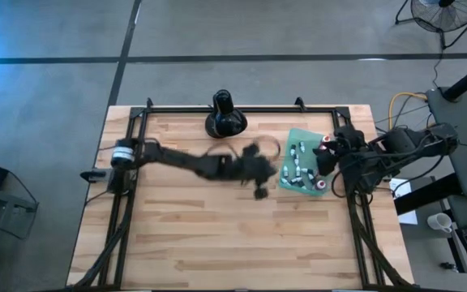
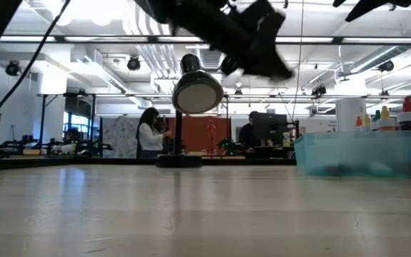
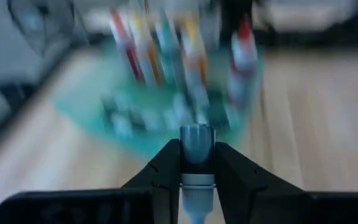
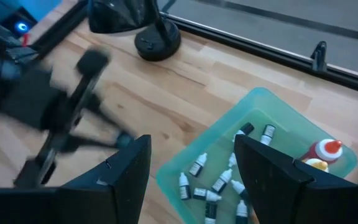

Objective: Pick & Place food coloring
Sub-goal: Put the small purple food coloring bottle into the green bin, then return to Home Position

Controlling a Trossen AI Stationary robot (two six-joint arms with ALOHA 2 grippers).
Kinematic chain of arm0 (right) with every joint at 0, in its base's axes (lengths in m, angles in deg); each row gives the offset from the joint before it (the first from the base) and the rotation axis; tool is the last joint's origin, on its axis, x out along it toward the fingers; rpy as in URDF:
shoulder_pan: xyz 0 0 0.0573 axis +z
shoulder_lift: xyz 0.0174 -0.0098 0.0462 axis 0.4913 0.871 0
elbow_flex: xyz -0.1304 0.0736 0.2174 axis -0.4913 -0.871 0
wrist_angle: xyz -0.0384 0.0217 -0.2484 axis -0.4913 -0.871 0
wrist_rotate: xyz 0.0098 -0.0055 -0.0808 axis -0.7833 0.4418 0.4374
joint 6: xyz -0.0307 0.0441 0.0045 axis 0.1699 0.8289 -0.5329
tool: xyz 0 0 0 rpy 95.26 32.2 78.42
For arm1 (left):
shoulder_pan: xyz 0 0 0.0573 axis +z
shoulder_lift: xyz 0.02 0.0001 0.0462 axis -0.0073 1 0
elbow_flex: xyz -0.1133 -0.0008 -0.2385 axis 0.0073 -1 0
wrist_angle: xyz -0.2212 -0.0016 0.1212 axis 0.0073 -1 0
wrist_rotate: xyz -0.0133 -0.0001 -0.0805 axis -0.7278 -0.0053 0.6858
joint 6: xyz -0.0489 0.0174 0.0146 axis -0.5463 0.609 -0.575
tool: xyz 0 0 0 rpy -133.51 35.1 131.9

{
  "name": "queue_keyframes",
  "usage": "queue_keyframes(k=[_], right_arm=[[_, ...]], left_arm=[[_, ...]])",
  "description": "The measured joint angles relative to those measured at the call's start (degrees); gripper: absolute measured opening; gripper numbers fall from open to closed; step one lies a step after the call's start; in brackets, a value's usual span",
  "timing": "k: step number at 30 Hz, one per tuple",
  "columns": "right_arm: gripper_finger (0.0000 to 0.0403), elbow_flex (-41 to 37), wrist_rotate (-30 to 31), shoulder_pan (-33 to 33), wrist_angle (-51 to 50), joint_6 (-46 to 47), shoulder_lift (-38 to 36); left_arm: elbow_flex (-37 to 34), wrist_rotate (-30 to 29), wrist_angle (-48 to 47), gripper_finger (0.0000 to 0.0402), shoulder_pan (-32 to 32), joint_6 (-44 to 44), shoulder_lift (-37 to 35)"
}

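Your left gripper is clamped on a small vial, just beside the teal tray on the wooden table. More food coloring bottles lie in that tray, under your right gripper, fingers apart. Behind it, a person stands in the workshop.

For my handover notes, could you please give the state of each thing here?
Left gripper: shut on a small vial, just off the tray.
Right gripper: open, empty, over the tray.
Teal tray: holding loose vials and upright droppers.
Black lamp: standing, untouched.
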Motion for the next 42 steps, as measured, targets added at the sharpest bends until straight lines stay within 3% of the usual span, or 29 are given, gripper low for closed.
queue_keyframes(k=[5,9,14,17,21,24,33,42], right_arm=[[0.0224,0.41,0.35,0.72,-0.09,0.35,-0.26],[0.0224,0.29,1.91,0.72,-0.33,1.85,-0.13],[0.0224,0.26,2.96,0.73,-0.6,3.28,-0.27],[0.0224,0.26,2.94,0.75,-0.63,3.43,-0.35],[0.0224,0.26,2.63,0.83,-0.66,3.4,-0.35],[0.0224,0.26,1.87,0.83,-0.77,2.98,-0.35],[0.0224,0.24,1.6,0.83,-0.74,-1.57,-0.36],[0.0224,0.21,1.48,0.79,-0.95,-5.18,-1.37]], left_arm=[[7.34,8.44,8.49,0.0056,7.77,2.05,2.19],[14.41,14.91,7.5,0.006,11.33,-2.08,8.75],[24.84,23.33,4.07,0.0074,11.2,-6.31,18.22],[29.67,22.61,-0.68,0.0087,10.71,-6.59,22.51],[33.9,10.82,-14.83,0.0106,10.33,-4.94,23.08],[34.56,6.84,-21.88,0.0114,10.35,-3.53,19.85],[30.12,9.21,-26.12,0.0117,8.62,-0.17,3.64],[15.65,9.05,-26.05,0.0117,8.07,-6.63,-13.11]])
